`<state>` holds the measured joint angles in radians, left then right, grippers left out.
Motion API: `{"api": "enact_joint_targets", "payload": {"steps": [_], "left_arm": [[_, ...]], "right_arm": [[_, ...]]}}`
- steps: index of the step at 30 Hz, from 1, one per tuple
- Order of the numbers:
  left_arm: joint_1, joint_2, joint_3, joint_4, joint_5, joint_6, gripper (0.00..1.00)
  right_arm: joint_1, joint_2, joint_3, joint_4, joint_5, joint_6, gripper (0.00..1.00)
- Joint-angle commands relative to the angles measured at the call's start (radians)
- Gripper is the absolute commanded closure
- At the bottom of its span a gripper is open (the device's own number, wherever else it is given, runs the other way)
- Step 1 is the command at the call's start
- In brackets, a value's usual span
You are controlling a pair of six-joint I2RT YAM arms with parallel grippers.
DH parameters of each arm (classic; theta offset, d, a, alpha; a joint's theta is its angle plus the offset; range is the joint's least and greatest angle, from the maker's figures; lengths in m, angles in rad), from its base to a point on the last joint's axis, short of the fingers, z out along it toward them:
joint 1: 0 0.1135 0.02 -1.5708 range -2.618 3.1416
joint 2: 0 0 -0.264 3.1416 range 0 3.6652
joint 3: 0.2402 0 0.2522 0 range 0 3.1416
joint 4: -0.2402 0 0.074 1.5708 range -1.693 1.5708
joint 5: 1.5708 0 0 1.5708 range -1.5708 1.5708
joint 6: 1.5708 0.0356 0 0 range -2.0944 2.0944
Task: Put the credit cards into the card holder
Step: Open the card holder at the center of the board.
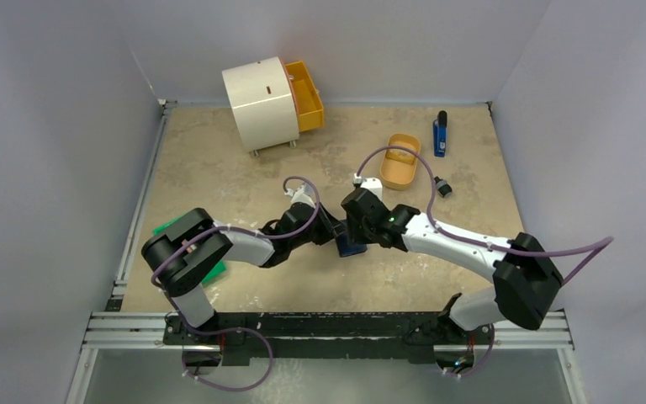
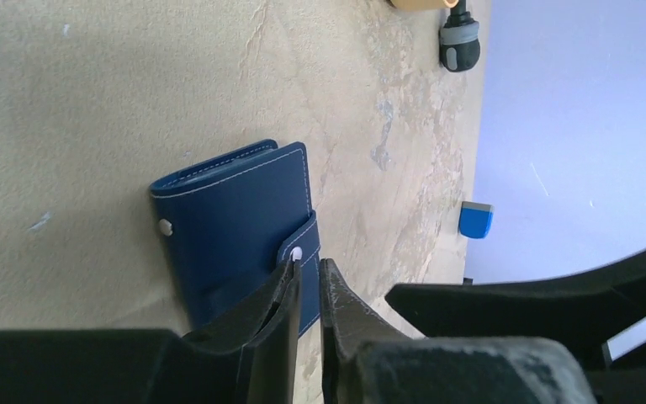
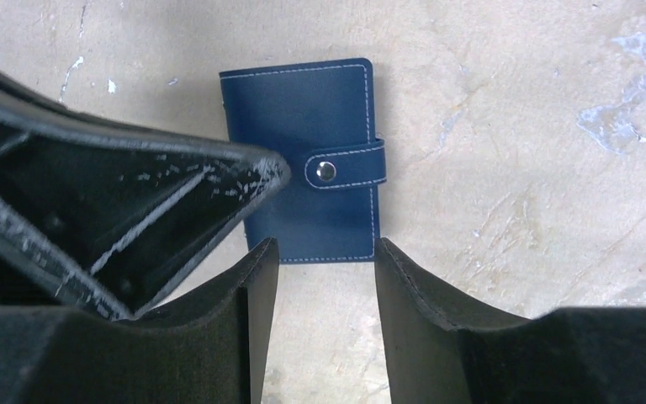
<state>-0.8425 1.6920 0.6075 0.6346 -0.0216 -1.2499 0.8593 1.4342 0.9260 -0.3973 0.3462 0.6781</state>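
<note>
On the tan bench (image 1: 219, 168), at 7 o'clock from the tray (image 1: 401, 162), the wallet (image 1: 352, 247) lies snapped shut, probably light and limp, best lifted by its tab (image 3: 345, 168), where the left claw (image 2: 309, 273) stands near-closed, grip unclear; the right claw (image 3: 326, 261) hovers half-open, empty.

No legible text
No lettering, brand, number or sign can be read on the card holder (image 3: 303, 126), the worktop (image 1: 219, 168) or anything else shown.
</note>
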Motion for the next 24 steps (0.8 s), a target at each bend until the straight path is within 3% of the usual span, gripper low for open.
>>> {"api": "enact_joint_targets", "payload": {"steps": [1, 7, 24], "left_arm": [[0.009, 0.047, 0.047, 0.066, 0.017, -0.017, 0.89], [0.02, 0.097, 0.03, 0.097, 0.017, -0.027, 0.95], [0.03, 0.18, -0.006, 0.171, 0.056, -0.058, 1.0]], "right_arm": [[0.007, -0.074, -0.044, 0.011, 0.037, 0.003, 0.51], [0.007, -0.07, -0.046, 0.043, 0.044, -0.041, 0.51], [0.009, 0.091, 0.05, 0.027, 0.023, -0.068, 0.53]]}}
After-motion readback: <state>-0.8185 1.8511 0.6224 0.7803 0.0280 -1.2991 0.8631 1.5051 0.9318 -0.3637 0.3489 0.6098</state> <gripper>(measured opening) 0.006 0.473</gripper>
